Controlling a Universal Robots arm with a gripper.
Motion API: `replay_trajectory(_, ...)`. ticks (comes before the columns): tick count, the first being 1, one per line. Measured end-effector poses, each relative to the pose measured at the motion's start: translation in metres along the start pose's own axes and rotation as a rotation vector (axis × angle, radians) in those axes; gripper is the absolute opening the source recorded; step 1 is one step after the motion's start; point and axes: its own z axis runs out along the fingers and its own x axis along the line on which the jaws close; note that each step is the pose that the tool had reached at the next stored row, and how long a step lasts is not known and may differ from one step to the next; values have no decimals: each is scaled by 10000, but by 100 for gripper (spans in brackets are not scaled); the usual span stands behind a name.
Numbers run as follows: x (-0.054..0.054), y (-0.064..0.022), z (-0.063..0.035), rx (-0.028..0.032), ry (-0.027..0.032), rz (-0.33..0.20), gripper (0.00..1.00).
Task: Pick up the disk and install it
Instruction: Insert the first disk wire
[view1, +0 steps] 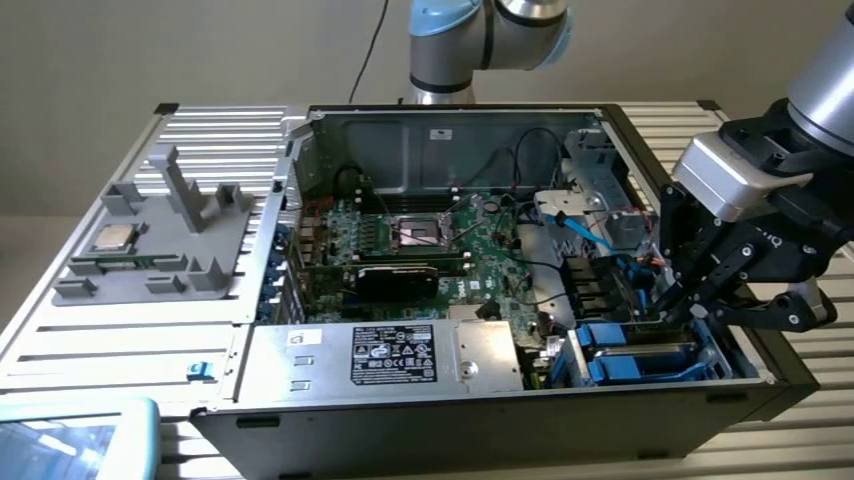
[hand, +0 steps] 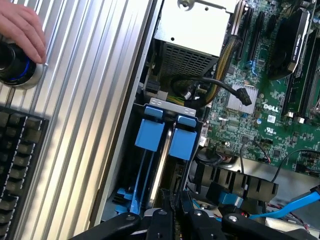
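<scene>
The disk sits on edge in the drive bay at the front corner of the open computer case (view1: 441, 125), on the exterior view's right. Two blue carriers stand there side by side (view1: 638, 352), their tabs showing in the wrist view (hand: 150, 134) (hand: 182, 144). I cannot tell which of the two belongs to the disk. My gripper (view1: 677, 308) reaches down into the case right over the bay. Its black fingers (hand: 161, 220) are shut close together at the carriers' far end. Whether they touch a carrier is hidden.
The silver power-supply box (view1: 400, 355) lies beside the bay, and the green motherboard (view1: 441, 245) lies behind it. A blue cable (view1: 587, 228) runs above the bay. A grey fixture with a small chip (view1: 114, 238) stands on the ribbed table. A person's hand (hand: 22, 30) rests on a round button.
</scene>
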Motion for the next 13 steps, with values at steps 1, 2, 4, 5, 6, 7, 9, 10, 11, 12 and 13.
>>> replay_trajectory(1, 0, 0, 0, 0, 0, 0, 16)
replay_trajectory(2, 0, 0, 0, 0, 0, 0, 16)
replay_trajectory(4, 0, 0, 0, 2, 1, 3, 16)
replay_trajectory(5, -1, 0, 1, 2, 1, 3, 16)
replay_trajectory(6, -2, 1, 2, 3, 0, 5, 16)
replay_trajectory(7, -7, 2, 3, 2, 3, 9, 16)
replay_trajectory(9, -15, 6, 5, 4, 2, 38, 16)
replay_trajectory(10, -15, 8, 7, 6, 0, 68, 16)
replay_trajectory(11, -17, 12, 7, 7, 0, 100, 16)
replay_trajectory(12, -19, 17, 8, 7, 3, 108, 16)
replay_trajectory(13, -22, 23, 9, 4, 14, 116, 16)
